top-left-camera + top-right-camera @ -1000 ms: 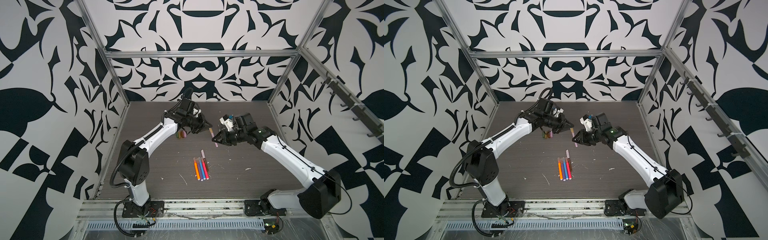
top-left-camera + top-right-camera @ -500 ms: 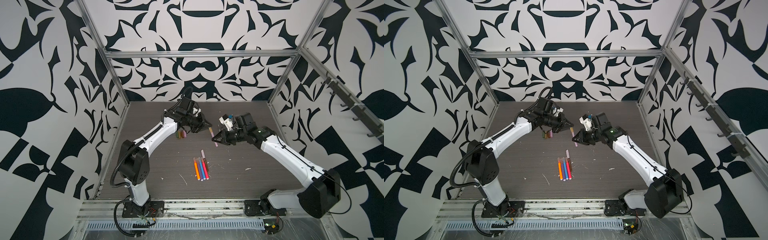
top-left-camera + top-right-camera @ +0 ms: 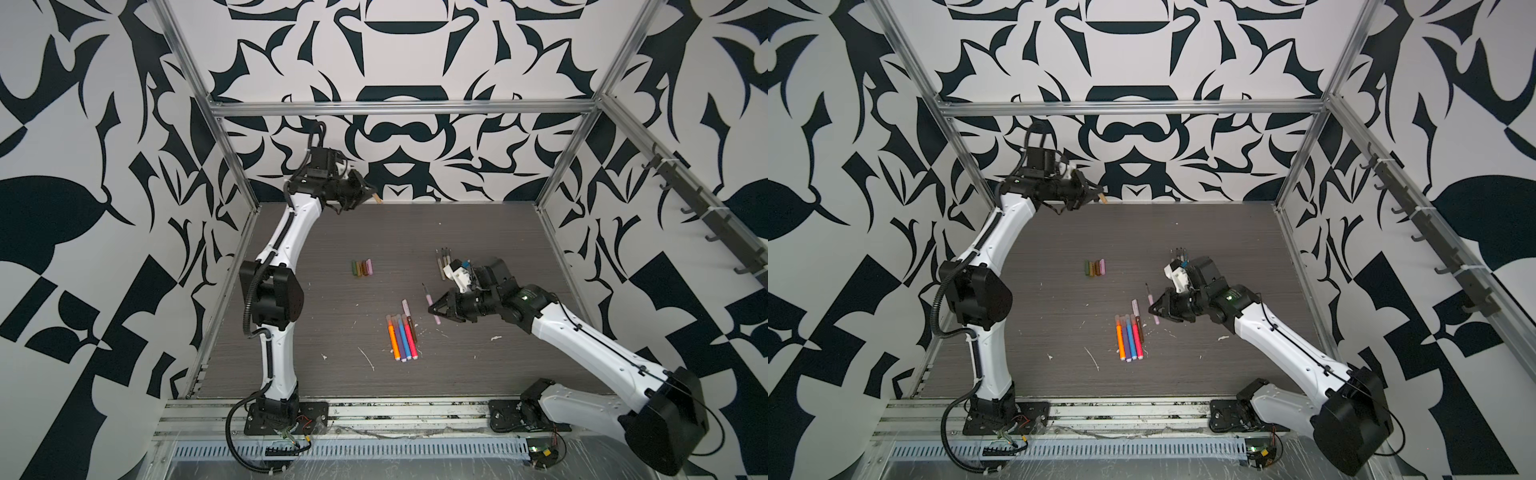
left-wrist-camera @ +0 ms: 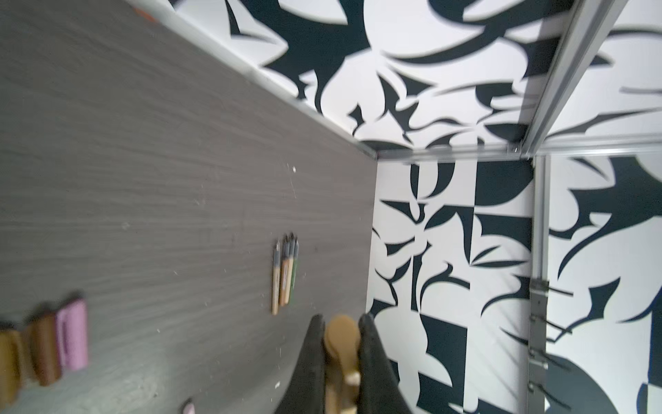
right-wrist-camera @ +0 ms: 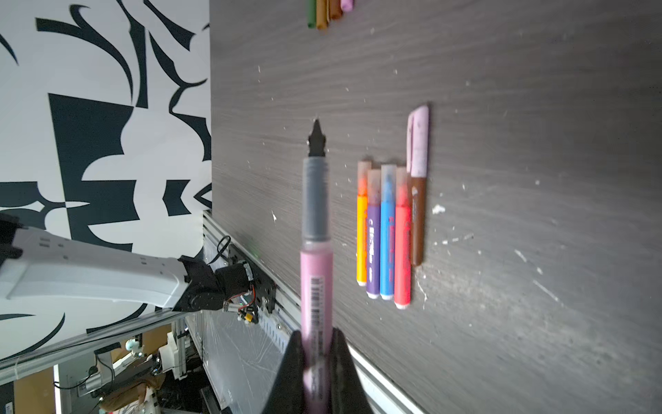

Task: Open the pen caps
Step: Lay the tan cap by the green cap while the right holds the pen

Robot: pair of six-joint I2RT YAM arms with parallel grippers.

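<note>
My left gripper (image 3: pixel 369 193) (image 3: pixel 1096 194) is raised near the back wall, shut on a tan pen cap (image 3: pixel 377 198) (image 4: pixel 342 333) that pokes out between its fingers. My right gripper (image 3: pixel 432 309) (image 3: pixel 1152 309) hovers well above the table, shut on a pink pen (image 5: pixel 315 279) whose dark tip (image 5: pixel 316 139) is bare. Several loose pen caps (image 3: pixel 361 267) (image 3: pixel 1095 268) lie in a row at mid table. Four bright capped pens (image 3: pixel 401 337) (image 5: pixel 383 233) lie side by side, with a brown pen (image 5: pixel 417 222) wearing a lilac cap (image 5: pixel 419 143) beside them.
Several uncapped thin pens (image 3: pixel 442 259) (image 4: pixel 284 276) lie behind the right wrist. White crumbs (image 3: pixel 368 357) dot the dark table (image 3: pixel 332 232). Patterned walls and metal frame posts (image 3: pixel 557 174) close in the table on three sides; a rail (image 3: pixel 374 411) runs along the front.
The two grippers, close together at mid table before, have pulled apart. The left one rose and went back toward the wall with the tan cap; the right came forward with the pink pen.
</note>
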